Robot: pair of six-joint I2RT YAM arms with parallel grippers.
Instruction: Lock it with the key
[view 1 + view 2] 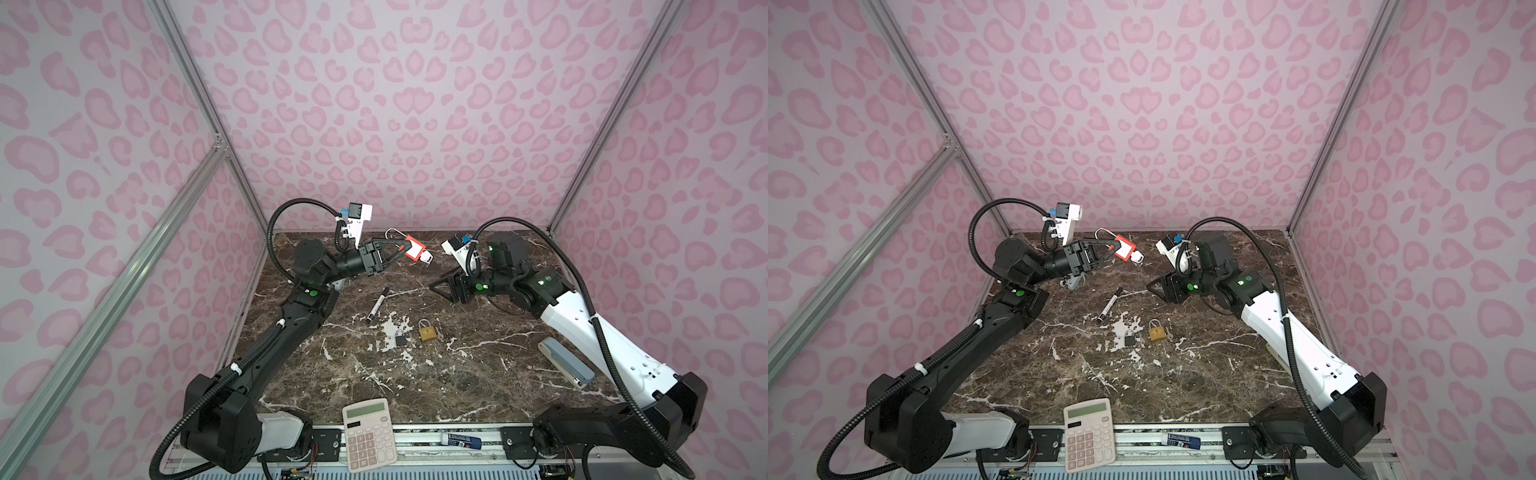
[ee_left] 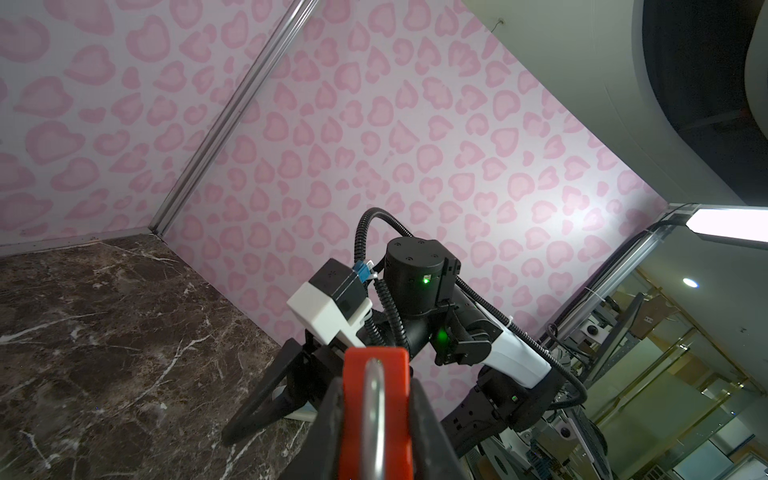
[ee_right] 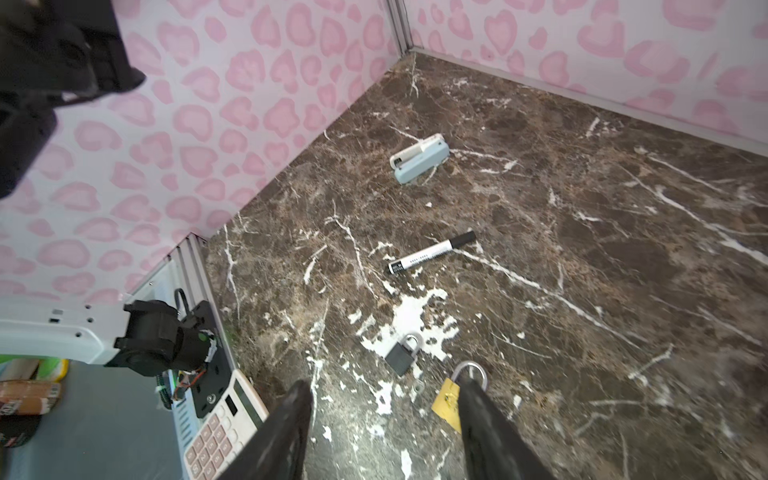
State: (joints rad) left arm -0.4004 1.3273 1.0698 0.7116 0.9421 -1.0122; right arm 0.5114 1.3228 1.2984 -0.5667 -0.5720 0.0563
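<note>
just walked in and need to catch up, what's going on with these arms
The left tool holds a red plastic padlock with a silver shackle up off the brown marble table, with what looks like a white-headed key in its base. The right tool hovers nearby, open and empty. A brass padlock and a small dark grey padlock lie untouched.

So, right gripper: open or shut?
Open. The right gripper shows its fingers well apart in the right wrist view, with nothing held between them.
</note>
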